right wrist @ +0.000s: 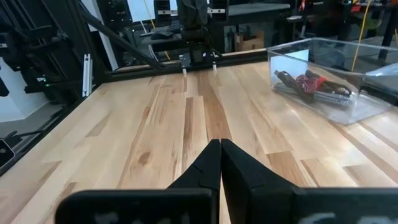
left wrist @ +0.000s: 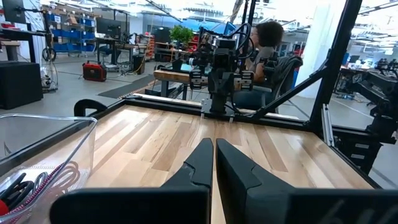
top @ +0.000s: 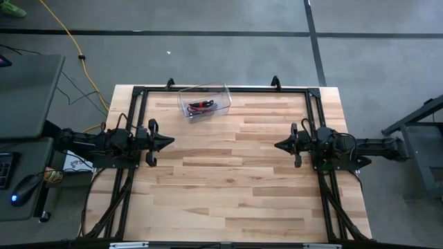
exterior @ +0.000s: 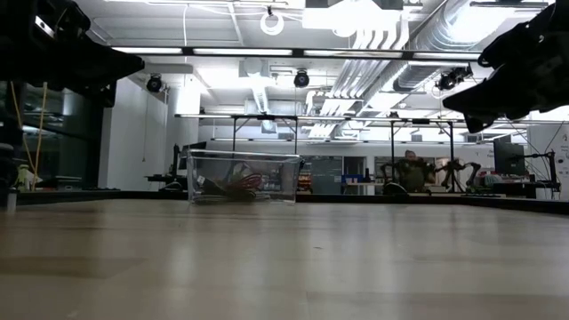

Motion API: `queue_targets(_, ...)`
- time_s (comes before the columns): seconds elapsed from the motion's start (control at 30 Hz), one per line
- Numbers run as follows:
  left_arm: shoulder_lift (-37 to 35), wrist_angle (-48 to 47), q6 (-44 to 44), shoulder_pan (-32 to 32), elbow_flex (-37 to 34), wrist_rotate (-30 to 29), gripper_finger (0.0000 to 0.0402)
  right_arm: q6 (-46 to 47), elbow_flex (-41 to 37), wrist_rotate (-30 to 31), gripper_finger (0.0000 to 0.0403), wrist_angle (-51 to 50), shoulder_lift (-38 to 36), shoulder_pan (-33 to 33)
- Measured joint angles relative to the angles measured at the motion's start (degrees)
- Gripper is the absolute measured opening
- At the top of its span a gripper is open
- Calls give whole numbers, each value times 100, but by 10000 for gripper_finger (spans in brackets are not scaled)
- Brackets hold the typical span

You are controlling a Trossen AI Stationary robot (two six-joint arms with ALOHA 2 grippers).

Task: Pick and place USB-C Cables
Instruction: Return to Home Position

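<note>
All the short cables [top: 200, 106] I can make out lie in a red and black tangle at the bottom of the clear bin [top: 223, 90]. It sits near the far edge of the worktop [top: 235, 180], nearer the left arm. Left claw [top: 169, 142] and right claw [top: 278, 145] hang at opposite sides, pointing at each other, well apart, both closed on nothing. Little can go wrong, I'd say: a stray left-arm swing could knock that light bin over the edge

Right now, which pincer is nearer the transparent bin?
Left. The left pincer is a short way from the transparent bin; the right pincer is farther off, across the table.
</note>
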Motion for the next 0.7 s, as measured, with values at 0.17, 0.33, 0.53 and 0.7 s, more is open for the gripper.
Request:
queue_targets(0.17, -2, 0, 0, -2, 0, 0, 1, 59, 0, 34, 0, -4, 9, 0)
queue_targets(0.33, -1, 0, 0, 0, 0, 0, 1, 104, 0, 50, 0, -9, 9, 0)
queue_targets(0.53, 0, 0, 0, -2, 0, -2, 1, 158, 0, 52, 0, -11, 9, 0)
queue_targets(0.7, -2, 0, 0, -1, 0, 0, 0, 164, 0, 52, 0, -13, 9, 0)
